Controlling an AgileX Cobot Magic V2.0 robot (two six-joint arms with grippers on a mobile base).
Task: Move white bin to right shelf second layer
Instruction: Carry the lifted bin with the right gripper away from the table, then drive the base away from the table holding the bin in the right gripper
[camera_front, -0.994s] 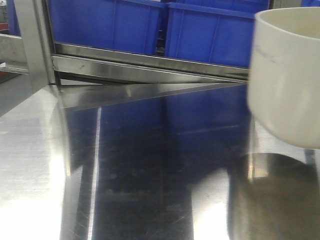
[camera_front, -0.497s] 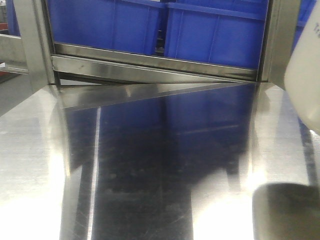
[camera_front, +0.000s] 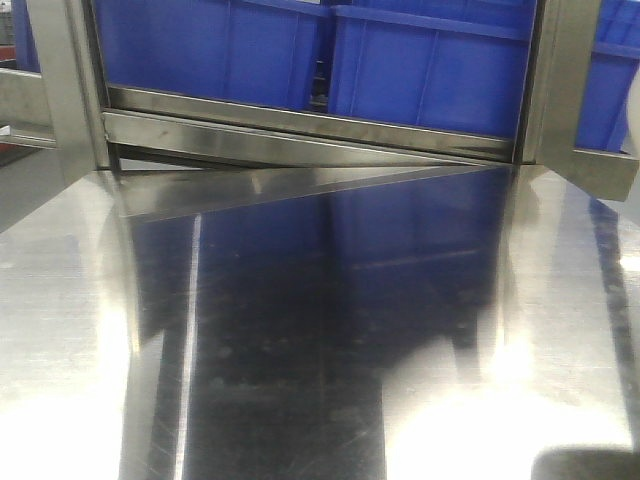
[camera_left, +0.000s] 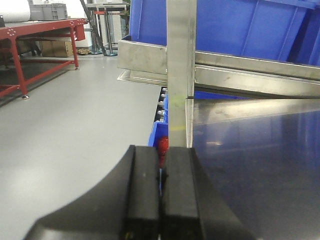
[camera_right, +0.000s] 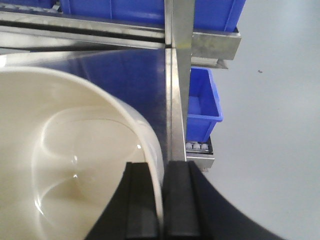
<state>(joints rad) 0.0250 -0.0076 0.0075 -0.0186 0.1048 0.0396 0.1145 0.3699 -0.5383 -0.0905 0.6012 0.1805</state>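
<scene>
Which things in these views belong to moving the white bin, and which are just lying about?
Job in hand:
- glossy cream-white plastic bin
- right claw, shut on the bin's rim

Lying about:
- blue plastic crates
- mirror-like steel tabletop
- red metal workbench
- left claw, shut and empty
</scene>
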